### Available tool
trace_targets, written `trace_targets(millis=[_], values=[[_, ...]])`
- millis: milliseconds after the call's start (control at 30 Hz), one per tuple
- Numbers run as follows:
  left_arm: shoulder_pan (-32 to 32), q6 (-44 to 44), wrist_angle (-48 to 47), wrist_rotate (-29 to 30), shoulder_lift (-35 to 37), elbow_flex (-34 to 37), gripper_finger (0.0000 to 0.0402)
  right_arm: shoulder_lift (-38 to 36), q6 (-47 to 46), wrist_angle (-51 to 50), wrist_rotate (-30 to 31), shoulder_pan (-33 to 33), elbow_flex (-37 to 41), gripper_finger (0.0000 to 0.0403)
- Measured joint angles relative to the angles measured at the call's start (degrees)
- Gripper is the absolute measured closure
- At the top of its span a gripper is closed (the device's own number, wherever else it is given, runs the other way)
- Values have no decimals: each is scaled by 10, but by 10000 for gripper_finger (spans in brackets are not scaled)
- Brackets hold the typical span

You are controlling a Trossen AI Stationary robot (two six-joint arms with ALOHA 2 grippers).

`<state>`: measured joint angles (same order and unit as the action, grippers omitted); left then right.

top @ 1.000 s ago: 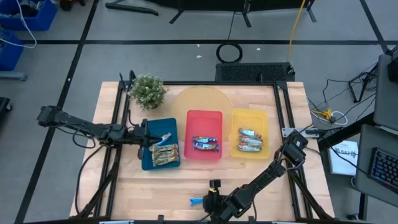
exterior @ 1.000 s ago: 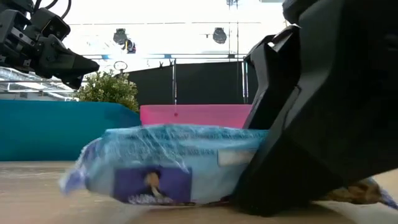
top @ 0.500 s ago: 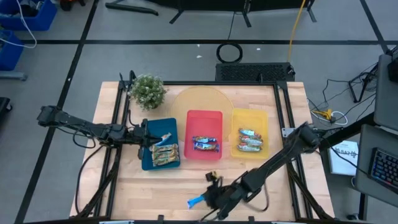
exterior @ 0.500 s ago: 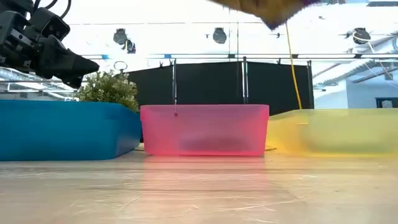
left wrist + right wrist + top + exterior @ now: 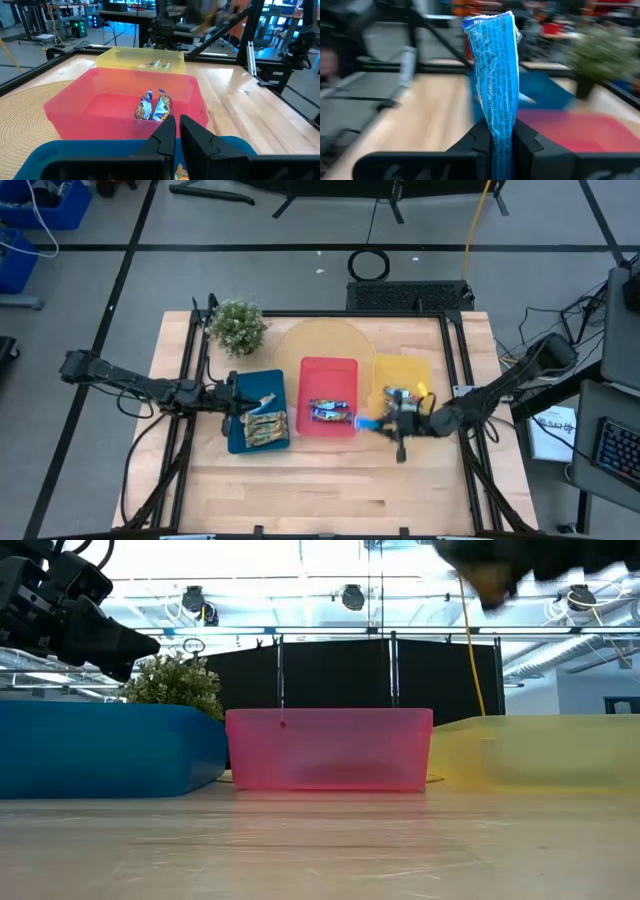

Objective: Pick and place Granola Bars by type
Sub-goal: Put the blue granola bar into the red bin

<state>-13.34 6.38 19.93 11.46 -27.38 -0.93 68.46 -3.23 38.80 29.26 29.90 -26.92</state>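
My right gripper (image 5: 390,423) is shut on a bright blue granola bar (image 5: 366,423), held above the table between the near corners of the red tray (image 5: 328,370) and the yellow tray (image 5: 402,365). The bar also shows in the right wrist view (image 5: 494,65). Blue bars (image 5: 330,413) lie in the red tray, tan-gold bars (image 5: 265,427) in the blue tray (image 5: 262,383), and silvery-teal bars (image 5: 404,410) in the yellow tray. My left gripper (image 5: 236,396) hovers shut and empty over the blue tray's left rim. My right gripper pinches one end of the blue bar (image 5: 501,131) between its two fingers. The fingers come roughly level from the table's right side and lie along the bar. The bar sticks out past the fingertips toward the red tray, lifted clear of the table.
A potted plant (image 5: 238,326) stands at the far left behind the blue tray. A round woven mat (image 5: 325,340) lies under the far ends of the red and yellow trays. Bare wooden tabletop (image 5: 320,480) runs along the near edge.
My right gripper has lifted the blue bar off the table at the near edge. It has carried the bar up and toward the far right, to the gap between the red and yellow trays, turning to point toward the table's left.
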Motion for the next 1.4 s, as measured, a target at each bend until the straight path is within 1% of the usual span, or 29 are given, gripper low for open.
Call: trace_targets(millis=[33, 133, 200, 300, 333, 367, 467, 500, 567, 633, 667, 733, 800, 933, 1067, 1233, 1400], values=[[0, 0, 0, 0, 0, 0, 371, -17, -5, 6, 10, -6, 26, 368], [0, -6, 1, 2, 0, 0, 371, -56, -23, 7, 9, -27, 76, 384], [0, -15, 1, 5, 0, 0, 371, -73, -28, -6, 8, -42, 93, 389], [0, -20, 1, 5, 0, 0, 371, -87, -32, -40, 8, -73, 93, 389], [0, -21, 0, 2, 0, 0, 371, -88, -35, -59, 5, -85, 83, 386], [0, -22, 0, 1, 0, 0, 371, -87, -37, -81, -10, -101, 67, 380], [0, -40, 1, 3, 0, 0, 371, -73, -44, -206, -85, -149, -11, 365], [0, -50, 2, 8, 0, 0, 371, -61, -46, -251, -98, -164, -43, 363], [0, -70, 9, 22, 0, 0, 371, -33, -39, -328, -100, -192, -100, 366], [0, -87, 18, 43, 0, 0, 371, -3, -5, -363, -109, -223, -147, 374], [0, -91, 20, 51, 0, 0, 371, 12, 17, -373, -129, -238, -164, 379], [0, -97, 24, 58, 0, 0, 371, 43, 60, -376, -181, -268, -188, 387], [0, -106, 25, 58, 0, 0, 371, 76, 95, -373, -215, -292, -203, 389], [0, -117, 29, 57, 0, 0, 371, 145, 137, -365, -221, -336, -216, 376], [0, -138, 44, 67, 0, 0, 371, 201, 155, -343, -261, -372, -217, 366], [1, -139, 61, 71, 0, 0, 371, 235, 166, -314, -308, -395, -218, 387], [1, -160, 77, 71, 0, 0, 371, 236, 172, -311, -311, -397, -218, 385]])
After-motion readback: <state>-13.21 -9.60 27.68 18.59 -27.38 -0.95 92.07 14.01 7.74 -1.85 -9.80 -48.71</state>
